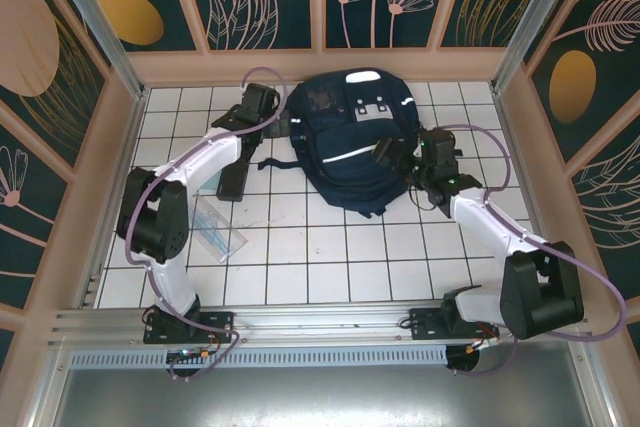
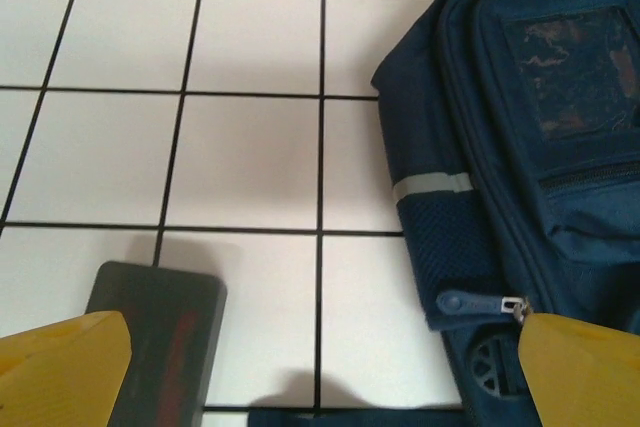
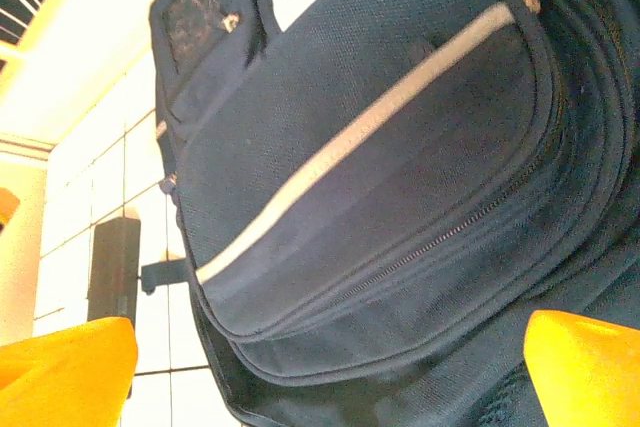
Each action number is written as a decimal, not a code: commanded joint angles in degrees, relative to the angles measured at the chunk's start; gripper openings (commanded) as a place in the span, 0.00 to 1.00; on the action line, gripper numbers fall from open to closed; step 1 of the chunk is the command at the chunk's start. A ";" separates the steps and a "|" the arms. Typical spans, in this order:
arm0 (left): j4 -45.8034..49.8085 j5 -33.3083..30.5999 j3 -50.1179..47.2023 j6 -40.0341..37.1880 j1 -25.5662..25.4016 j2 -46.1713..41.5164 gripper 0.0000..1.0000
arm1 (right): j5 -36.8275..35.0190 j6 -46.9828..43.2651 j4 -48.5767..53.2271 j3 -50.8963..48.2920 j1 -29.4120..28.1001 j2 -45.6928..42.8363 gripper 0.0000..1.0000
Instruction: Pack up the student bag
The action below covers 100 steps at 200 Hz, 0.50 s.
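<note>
Student bag (image 1: 345,142), a large dark navy fabric backpack with thin white stripes and pale front patches, is lying flat on the white tiled table (image 1: 330,257), toward 12 o'clock from the table's middle and close to the back wall.

The left gripper (image 2: 320,377) is holding its jaws spread wide, with nothing between them. In the left wrist view its yellow fingers (image 2: 60,367) are sitting at the lower corners, and bare tile is showing in the gap. Just past them, at 7 o'clock in that view, a dark grey flat rectangular slab (image 2: 155,337) is resting on the tiles. At 3 o'clock the student bag's side is showing a grey band and a blue zipper pull (image 2: 452,302).

The right gripper (image 3: 330,377) is also keeping its jaws spread and is gripping nothing. Its yellow fingers (image 3: 590,362) are framing the student bag's front pocket, whose white stripe is running diagonally and whose zip is looking closed.

From above, the left gripper is hovering at the bag's 9 o'clock and the right at its 3 o'clock, the left just beside the fabric, the right over it. The grey slab is lying at the bag's 8 o'clock, apart from it. A clear plastic sleeve with pale blue contents (image 1: 215,229) is lying at 7 o'clock, well apart from the bag.
</note>
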<state>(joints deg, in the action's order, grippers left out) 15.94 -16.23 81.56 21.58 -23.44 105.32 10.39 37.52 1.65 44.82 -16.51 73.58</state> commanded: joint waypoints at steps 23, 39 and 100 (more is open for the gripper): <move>5.88 5.04 -10.83 2.67 6.64 -1.46 0.99 | -0.19 -2.51 0.11 1.19 2.84 -0.59 0.99; 4.53 5.93 -13.58 2.61 8.37 -1.74 0.99 | -0.89 -2.71 0.09 1.30 2.73 -0.50 0.99; 0.82 11.05 -13.50 0.86 11.72 4.17 0.99 | -0.59 -0.15 -0.73 -0.18 2.38 0.33 0.99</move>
<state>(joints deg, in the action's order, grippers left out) 18.85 -9.13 66.76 23.18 -12.29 106.91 10.31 36.34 1.89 45.12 -13.87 73.56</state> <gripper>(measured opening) 0.988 0.990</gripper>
